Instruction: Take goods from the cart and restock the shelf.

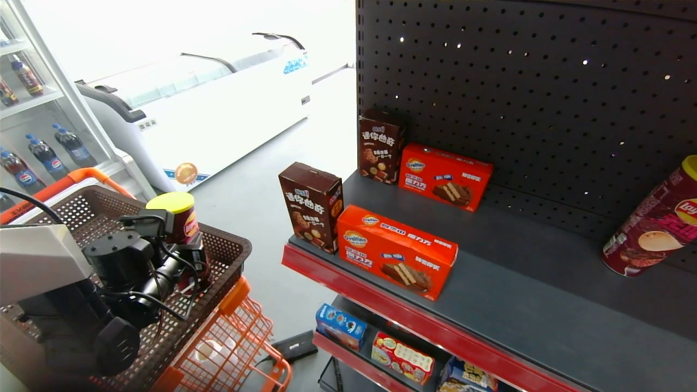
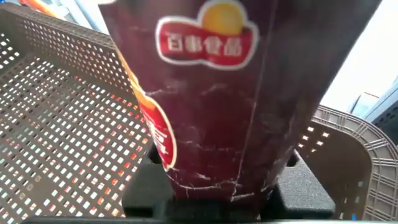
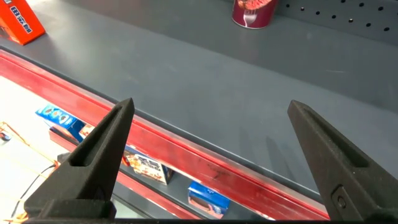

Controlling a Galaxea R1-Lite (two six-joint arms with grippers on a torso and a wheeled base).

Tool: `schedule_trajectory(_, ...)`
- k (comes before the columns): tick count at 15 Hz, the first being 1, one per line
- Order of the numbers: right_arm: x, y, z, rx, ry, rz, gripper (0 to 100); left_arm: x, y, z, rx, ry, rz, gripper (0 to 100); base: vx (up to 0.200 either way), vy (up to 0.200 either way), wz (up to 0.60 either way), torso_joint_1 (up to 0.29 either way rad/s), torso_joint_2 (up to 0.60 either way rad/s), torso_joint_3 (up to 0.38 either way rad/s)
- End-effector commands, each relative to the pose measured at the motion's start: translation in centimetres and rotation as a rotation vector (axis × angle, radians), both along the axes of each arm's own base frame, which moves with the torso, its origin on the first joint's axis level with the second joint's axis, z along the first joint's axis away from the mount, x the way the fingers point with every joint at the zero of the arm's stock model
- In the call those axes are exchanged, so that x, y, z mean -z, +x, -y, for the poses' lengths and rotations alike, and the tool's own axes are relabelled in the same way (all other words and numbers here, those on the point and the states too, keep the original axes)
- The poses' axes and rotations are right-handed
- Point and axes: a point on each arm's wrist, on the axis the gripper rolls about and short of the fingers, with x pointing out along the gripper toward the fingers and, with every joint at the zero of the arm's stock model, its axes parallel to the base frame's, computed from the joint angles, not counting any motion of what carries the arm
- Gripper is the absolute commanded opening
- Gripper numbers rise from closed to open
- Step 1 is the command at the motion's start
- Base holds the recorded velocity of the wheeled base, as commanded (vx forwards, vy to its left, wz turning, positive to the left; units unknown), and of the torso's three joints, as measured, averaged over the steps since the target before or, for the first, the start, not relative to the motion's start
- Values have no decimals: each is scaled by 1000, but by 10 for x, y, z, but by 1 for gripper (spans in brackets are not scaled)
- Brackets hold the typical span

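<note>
A dark red chips can with a yellow lid stands upright in my left gripper, above the brown basket of the orange cart. In the left wrist view the can sits between the black pads, shut on its lower part. My right gripper is open and holds nothing, hanging over the front of the dark grey shelf near its red edge. A second chips can stands upright in front of the pegboard at the shelf's right.
Two brown boxes and two orange boxes stand on the shelf's left part, with bare board between them and the standing can. More goods lie on the lower shelf. A white freezer and a drinks fridge stand behind the cart.
</note>
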Motion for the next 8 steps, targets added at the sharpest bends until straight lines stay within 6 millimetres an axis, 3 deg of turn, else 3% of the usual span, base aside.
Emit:
schedule_trajectory(1, 0, 0, 0, 0, 0, 0, 100, -8, -4, 1, 2, 3, 21, 0, 0, 0, 0, 0, 0, 0)
schedule_trajectory(3, 0, 0, 0, 0, 0, 0, 100, -16, -6, 0, -1, 21, 41, 0, 0, 0, 0, 0, 0, 0)
schedule_trajectory(5, 0, 0, 0, -2, 0, -1, 100, -44, -11, 1, 2, 129, 109, 0, 0, 0, 0, 0, 0, 0)
schedule_trajectory(8, 0, 0, 0, 0, 0, -1, 100, -78, -27, 5, 13, 142, 168, 0, 0, 0, 0, 0, 0, 0)
